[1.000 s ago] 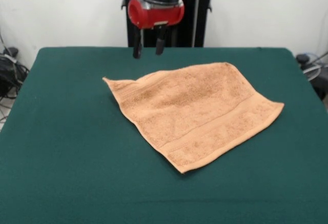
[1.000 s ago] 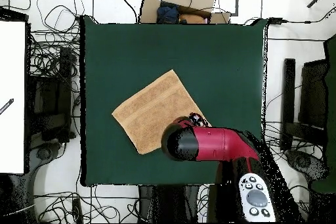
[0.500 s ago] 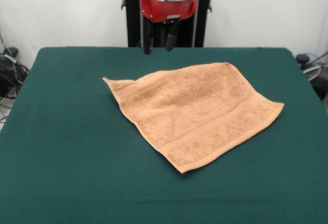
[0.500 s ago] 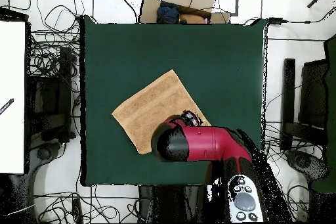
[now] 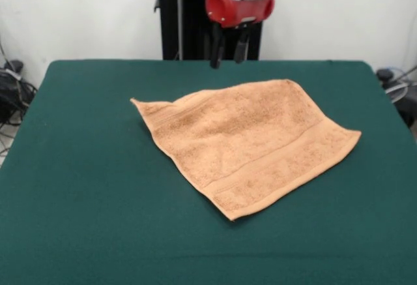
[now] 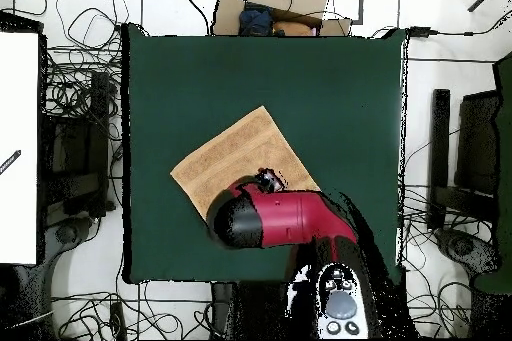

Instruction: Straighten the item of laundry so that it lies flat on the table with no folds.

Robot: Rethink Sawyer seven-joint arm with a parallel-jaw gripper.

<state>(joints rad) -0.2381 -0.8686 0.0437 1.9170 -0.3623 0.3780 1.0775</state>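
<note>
A: Fingers first?
B: Two black fingers (image 5: pixel 214 51) hang apart with a moderate gap, nothing between them. The gripper (image 5: pixel 227 51) hovers high over the towel, near mid-table, under the red wrist (image 5: pixel 238 8).

A: And the towel?
B: Peach-orange terry towel (image 5: pixel 247 143), spread about mid-table on the green table (image 5: pixel 78 167), turned diamond-wise. Woven band (image 5: pixel 280 156) runs near the front-right hem. From overhead the arm (image 6: pixel 280 219) covers the towel's (image 6: pixel 228 162) robot-side corner.

A: Flat yet?
B: Nearly, I'd say. The corner nearest the left in the front view (image 5: pixel 144 107) looks slightly rumpled, maybe doubled; hard to be sure.

A: How will it handle?
B: Soft, light, limp, I'd guess: it'll drape and drag rather than slide stiffly. Terry grips the table cloth, so pulls may bunch it.

A: Where to grab?
B: Pinch that left corner at its tip, single layer only, and draw outward, low.
</note>
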